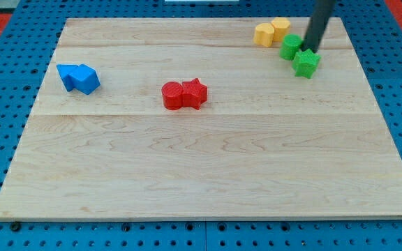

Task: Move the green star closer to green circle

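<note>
- Nearest the view's bottom, the wooden board (208,174) carried nothing on its wide lower half.
- Mid-board sat a red circle (172,95) touching a red star (195,93); at the view's left, two blue blocks (78,77) — shapes unclear — were pressed together.
- Farther up on the right, the green star (306,63) lay touching the green circle (291,47), so the move looked essentially finished.
- My tip (306,49) stood at the star's upper edge, beside the circle — there are no jaws, only a rod.
- Farthest, two yellow blocks (271,31) adjoined.
</note>
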Robot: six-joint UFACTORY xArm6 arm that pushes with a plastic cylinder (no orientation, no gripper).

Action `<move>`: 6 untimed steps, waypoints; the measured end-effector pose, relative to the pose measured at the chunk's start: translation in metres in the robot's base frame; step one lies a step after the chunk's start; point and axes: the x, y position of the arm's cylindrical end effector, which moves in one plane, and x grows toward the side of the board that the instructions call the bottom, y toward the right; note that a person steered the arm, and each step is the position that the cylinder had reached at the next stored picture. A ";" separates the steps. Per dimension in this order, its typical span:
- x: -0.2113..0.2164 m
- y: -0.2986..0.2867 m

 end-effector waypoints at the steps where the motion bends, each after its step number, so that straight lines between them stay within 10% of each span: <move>1: -0.004 -0.020; 3: 0.065 0.123; 4: 0.110 0.094; 6: 0.028 -0.004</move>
